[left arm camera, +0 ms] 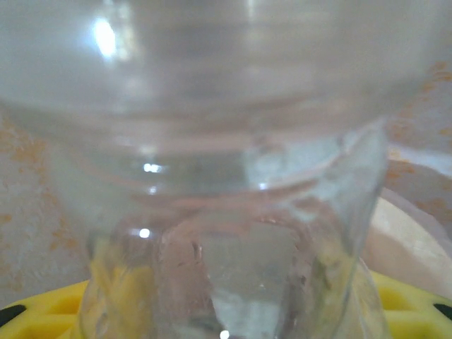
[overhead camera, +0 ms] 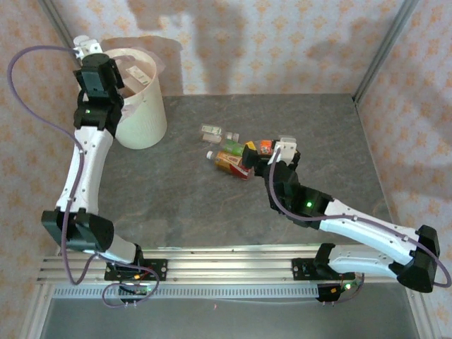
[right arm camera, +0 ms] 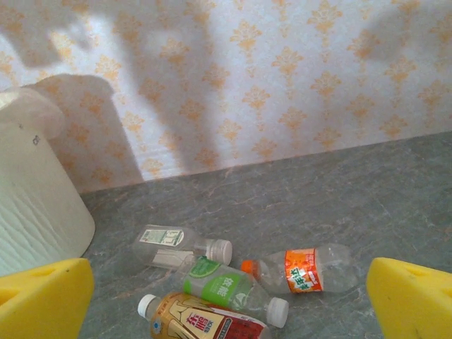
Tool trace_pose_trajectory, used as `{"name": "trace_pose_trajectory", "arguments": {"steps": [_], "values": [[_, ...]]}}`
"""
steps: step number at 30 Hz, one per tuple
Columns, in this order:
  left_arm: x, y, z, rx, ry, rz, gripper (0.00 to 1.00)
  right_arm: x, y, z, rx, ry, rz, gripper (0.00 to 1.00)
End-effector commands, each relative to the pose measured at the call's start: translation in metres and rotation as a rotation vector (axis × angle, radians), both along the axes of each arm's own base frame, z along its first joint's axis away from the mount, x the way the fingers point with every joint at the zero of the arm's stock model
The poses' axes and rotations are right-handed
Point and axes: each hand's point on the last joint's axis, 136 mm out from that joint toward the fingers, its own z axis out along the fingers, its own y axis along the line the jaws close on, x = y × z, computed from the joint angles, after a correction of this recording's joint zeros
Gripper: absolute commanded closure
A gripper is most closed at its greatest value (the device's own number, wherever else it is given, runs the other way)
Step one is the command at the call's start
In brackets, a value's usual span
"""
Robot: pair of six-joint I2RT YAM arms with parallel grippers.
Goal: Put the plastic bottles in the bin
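My left gripper (overhead camera: 90,58) hangs over the near-left rim of the bin (overhead camera: 145,113) and is opening to let go of a clear plastic bottle (left arm camera: 226,176) with a white cap (overhead camera: 82,44). This bottle stands right in front of the left wrist camera, between the yellow fingers (left arm camera: 42,311). Several plastic bottles (overhead camera: 232,152) lie in a cluster mid-table. My right gripper (overhead camera: 284,150) hovers open just right of the cluster. Ahead of its fingers (right arm camera: 413,296) lie a clear bottle (right arm camera: 173,246), a green-labelled one (right arm camera: 229,286), an orange-labelled one (right arm camera: 304,268) and a red-and-gold one (right arm camera: 205,323).
The bin (right arm camera: 32,205) is a cream bucket at the table's back left, near the patterned wall. The grey tabletop (overhead camera: 311,120) is bare to the right of the bottles and in front of them. Metal frame posts stand at the back corners.
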Motion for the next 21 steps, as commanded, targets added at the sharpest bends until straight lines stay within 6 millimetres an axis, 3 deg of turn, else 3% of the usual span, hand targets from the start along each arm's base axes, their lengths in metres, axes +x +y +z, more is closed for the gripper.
{"name": "trace_pose_trajectory", "arguments": {"steps": [1, 12, 18, 21], "values": [[0.023, 0.009, 0.017, 0.091, 0.004, -0.052, 0.41, -0.003, -0.016, -0.007, 0.001, 0.026, -0.062, 0.01], [0.095, 0.049, -0.033, 0.092, 0.139, 0.061, 0.41, -0.014, -0.053, -0.001, 0.025, 0.028, -0.179, 0.01], [0.104, 0.074, -0.046, 0.114, 0.214, 0.217, 0.36, -0.025, -0.075, -0.007, 0.08, 0.017, -0.233, 0.01], [0.099, 0.083, -0.052, 0.117, 0.213, 0.284, 0.26, -0.03, -0.087, -0.01, 0.106, 0.005, -0.26, 0.01]]}}
